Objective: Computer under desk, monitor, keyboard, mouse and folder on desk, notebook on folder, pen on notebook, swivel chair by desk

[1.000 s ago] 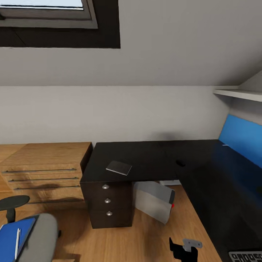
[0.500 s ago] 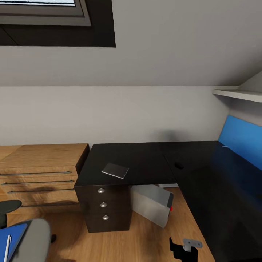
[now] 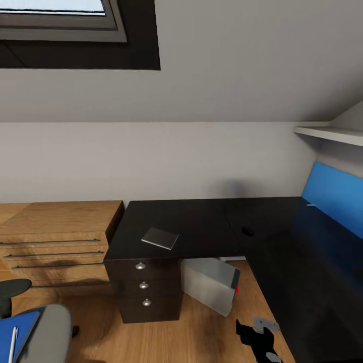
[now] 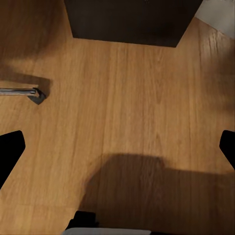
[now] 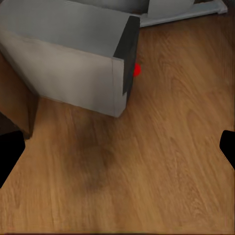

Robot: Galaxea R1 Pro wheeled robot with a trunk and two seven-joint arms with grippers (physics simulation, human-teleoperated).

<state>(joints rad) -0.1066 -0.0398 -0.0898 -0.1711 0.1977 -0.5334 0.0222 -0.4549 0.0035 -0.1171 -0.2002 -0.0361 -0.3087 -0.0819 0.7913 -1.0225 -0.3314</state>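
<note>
**Approaching the desk, nothing held**

Now the notebook is lying flat on the worktop of the desk, above the drawers, long axis running slightly diagonal. The computer is standing on the floor under the worktop, angled, red spot facing right. The folder with the pen on it is sitting on the swivel chair at lower left. The right gripper is hanging low over the floor; its fingers are spread, computer well ahead of them. Left fingers are spread too, over bare floor. Against the earlier frame, the right gripper is showing higher and turned.
</note>
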